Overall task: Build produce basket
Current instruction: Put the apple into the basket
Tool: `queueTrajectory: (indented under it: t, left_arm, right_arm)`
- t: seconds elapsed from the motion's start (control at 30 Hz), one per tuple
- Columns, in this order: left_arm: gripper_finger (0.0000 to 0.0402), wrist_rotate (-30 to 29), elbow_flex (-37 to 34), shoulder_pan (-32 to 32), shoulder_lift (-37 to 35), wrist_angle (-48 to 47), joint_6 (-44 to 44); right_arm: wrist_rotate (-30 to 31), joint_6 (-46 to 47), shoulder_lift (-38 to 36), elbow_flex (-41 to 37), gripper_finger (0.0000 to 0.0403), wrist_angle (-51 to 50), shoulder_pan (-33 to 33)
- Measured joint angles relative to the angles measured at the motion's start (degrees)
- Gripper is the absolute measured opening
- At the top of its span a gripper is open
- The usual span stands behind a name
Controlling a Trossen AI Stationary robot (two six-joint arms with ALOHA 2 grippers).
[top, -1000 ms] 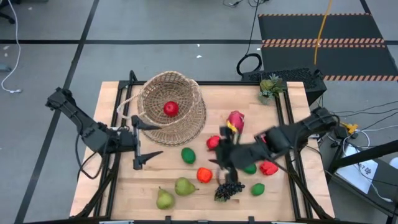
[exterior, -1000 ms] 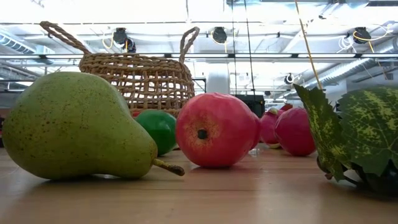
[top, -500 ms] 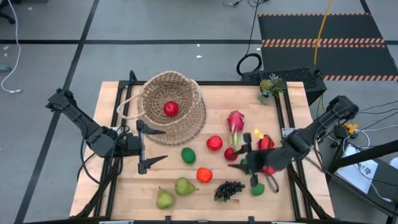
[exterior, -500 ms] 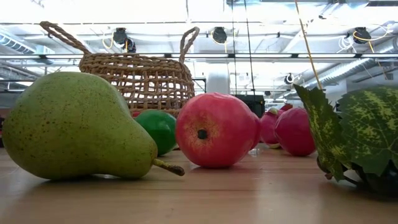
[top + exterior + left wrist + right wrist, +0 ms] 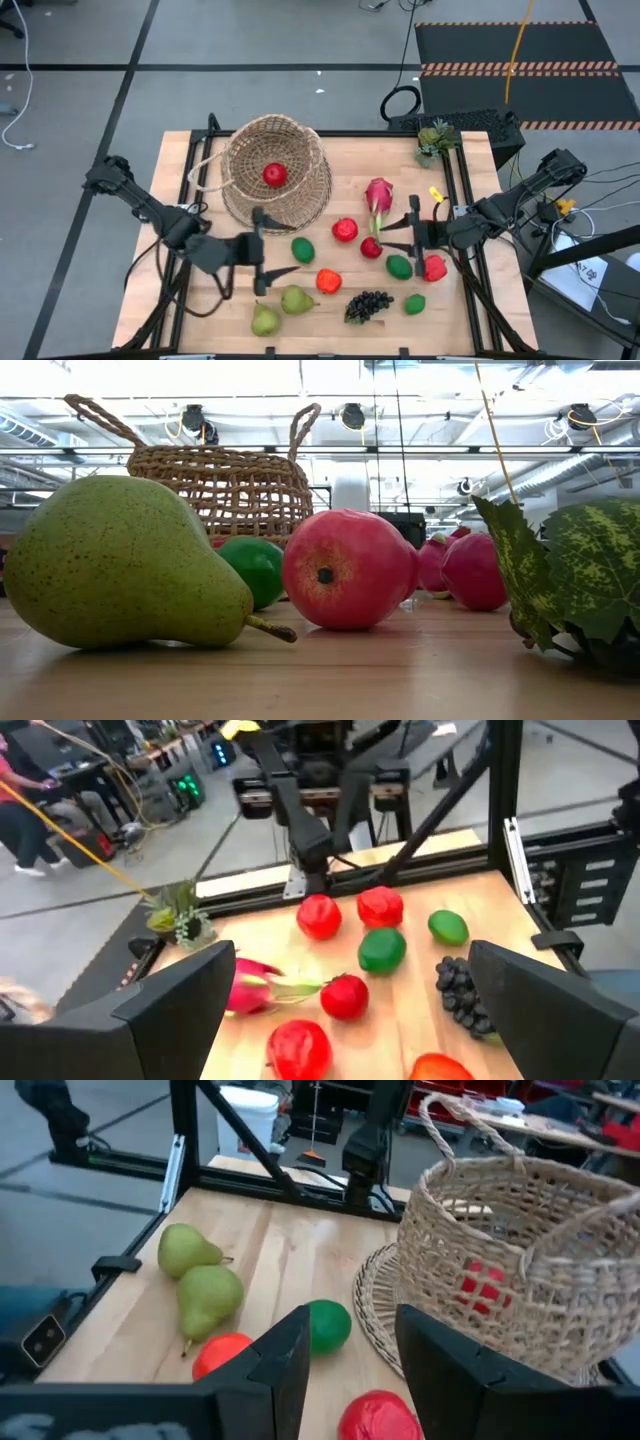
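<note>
The left gripper (image 5: 266,262), fingers spread wide, has swung in from the table's left edge and now hovers high above the table. These toy fruits look light, hard and slick, best pinched across the widest part. The basket (image 5: 276,182) stands upright at the back left, one red fruit (image 5: 274,175) inside. The right gripper (image 5: 412,232), fingers partly closed on nothing visible, has pulled back toward the right, beside the dragon fruit (image 5: 378,195).

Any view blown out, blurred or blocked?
Low view: ceiling lights wash out the top; the pear and grape leaf sit so close they block most of the table. Left wrist view: soft, background smeared. High view: evenly lit, basket crisp.
</note>
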Motion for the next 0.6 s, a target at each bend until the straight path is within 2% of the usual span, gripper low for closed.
queueTrajectory:
  t: [0.2, 0.4, 0.6]
  left_arm:
    - [0.0399, 7.49, 2.31, 3.57, 5.38, -0.98, -0.61]
    - [0.0399, 19.29, 2.38, 6.3, 8.38, -1.64, 0.06]
    - [0.0399, 20.53, 2.38, 6.95, 9.42, -2.83, -0.23]
  right_arm:
    - [-0.02, 0.13, -0.35, -0.23, 0.0144, 0.41, -1.48]
    - [-0.18, 0.27, -0.31, -0.23, 0.0144, 0.23, -1.9]
    - [-0.26, 1.56, -0.31, -0.23, 0.0144, 0.2, -1.9]
